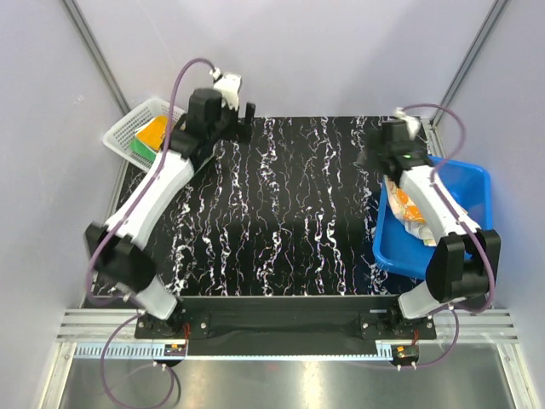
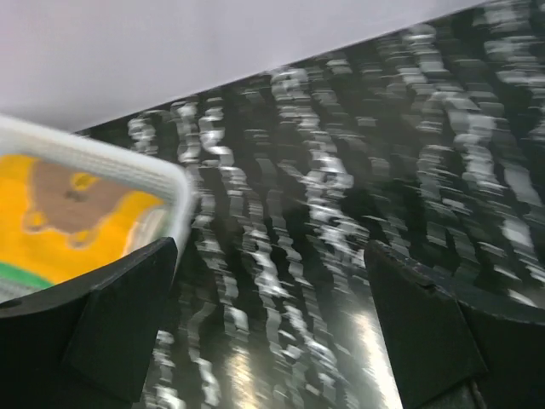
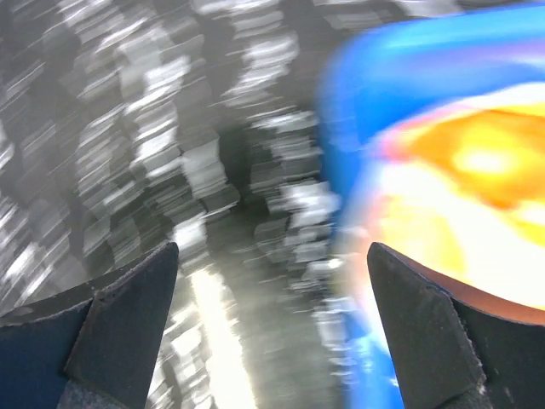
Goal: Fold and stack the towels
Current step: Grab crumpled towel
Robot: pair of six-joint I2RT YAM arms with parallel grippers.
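Beside the mesh basket (image 2: 128,166) keeping the bear towel (image 2: 77,217), the left hand (image 2: 271,281) gapes empty; the right hand (image 3: 272,281), likewise released, hovers at the blue tub (image 3: 383,77) for its orange towel (image 3: 485,153).

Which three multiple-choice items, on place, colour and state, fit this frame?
1. Where does the yellow bear towel lie? A in the white basket; B on the floor; C over an arm.
2. What colour is the tub holding the orange towel? A white; B blue; C green.
3. How is the left gripper? A shut on a towel; B shut, empty; C open, empty.
Key: 1 A, the basket rim frames it; 2 B, its walls are blue; 3 C, its fingers stand apart with nothing between.
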